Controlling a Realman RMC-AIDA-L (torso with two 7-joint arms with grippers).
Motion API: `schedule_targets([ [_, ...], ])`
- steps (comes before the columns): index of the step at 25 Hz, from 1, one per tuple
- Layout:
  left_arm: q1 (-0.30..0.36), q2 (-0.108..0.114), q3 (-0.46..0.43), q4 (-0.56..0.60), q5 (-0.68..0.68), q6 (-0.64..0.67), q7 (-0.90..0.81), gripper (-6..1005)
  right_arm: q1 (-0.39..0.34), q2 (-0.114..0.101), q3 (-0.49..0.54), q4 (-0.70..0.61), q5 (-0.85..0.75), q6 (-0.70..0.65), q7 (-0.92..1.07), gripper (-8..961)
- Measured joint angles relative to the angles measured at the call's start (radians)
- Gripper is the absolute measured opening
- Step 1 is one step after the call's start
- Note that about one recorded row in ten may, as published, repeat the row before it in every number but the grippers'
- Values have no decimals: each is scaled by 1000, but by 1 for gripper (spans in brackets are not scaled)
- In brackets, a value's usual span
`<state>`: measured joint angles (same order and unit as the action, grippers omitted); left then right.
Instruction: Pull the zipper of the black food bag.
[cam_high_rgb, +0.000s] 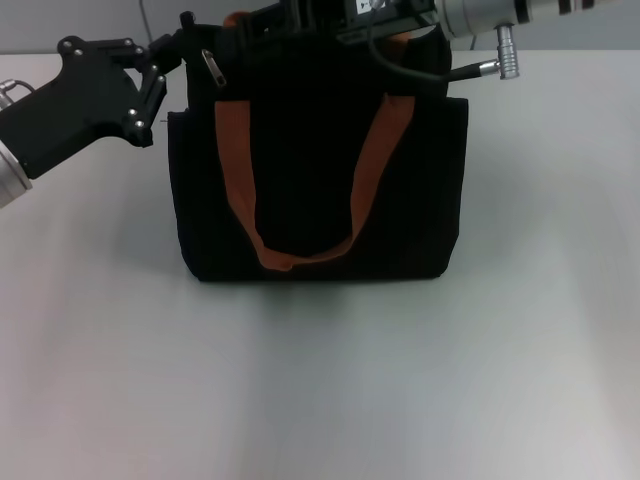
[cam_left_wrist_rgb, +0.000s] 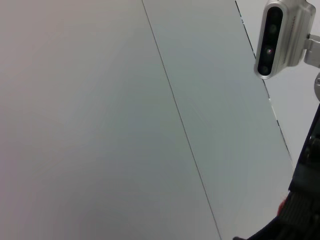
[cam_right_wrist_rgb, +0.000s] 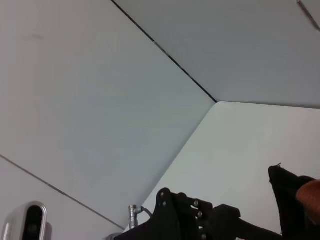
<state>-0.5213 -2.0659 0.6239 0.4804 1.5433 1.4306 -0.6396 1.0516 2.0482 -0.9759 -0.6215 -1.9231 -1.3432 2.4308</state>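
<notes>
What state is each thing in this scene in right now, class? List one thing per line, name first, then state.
black food bag: upright on the table, front handle hanging down.
zipper: pull tab at the bag's top left corner, hanging free.
left gripper: at the bag's top left corner, beside the pull tab.
right gripper: over the bag's top rear edge.

The black food bag (cam_high_rgb: 310, 180) is matt woven cloth with orange-brown webbing straps (cam_high_rgb: 235, 170); its zipper (cam_high_rgb: 213, 68) pull is shiny silver metal, the left gripper (cam_high_rgb: 165, 65) matt black with bright screws, the tabletop (cam_high_rgb: 320, 380) smooth pale matt
</notes>
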Motion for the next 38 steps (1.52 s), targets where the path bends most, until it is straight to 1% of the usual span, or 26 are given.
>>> schedule_targets([
  [3,-1,1,15,6,0,-2,-13,41,9,4,-6,3,-9,10,0,445],
  [8,-2,1,17,7,0,-2,-16,43,15,9,-46,3,-10,50,1,450],
  [13,-7,1,17,7,0,-3,-17,44,23,12,-71,3,-11,76,-3,434],
  [20,-14,1,17,7,-2,-3,-17,47,30,15,-105,0,-11,106,-7,386],
  [28,-16,1,17,5,-6,-3,-17,50,40,20,-128,-1,-11,112,-17,360],
  [38,-16,2,14,2,-6,-3,-17,54,37,20,-129,-8,-22,111,-20,224],
])
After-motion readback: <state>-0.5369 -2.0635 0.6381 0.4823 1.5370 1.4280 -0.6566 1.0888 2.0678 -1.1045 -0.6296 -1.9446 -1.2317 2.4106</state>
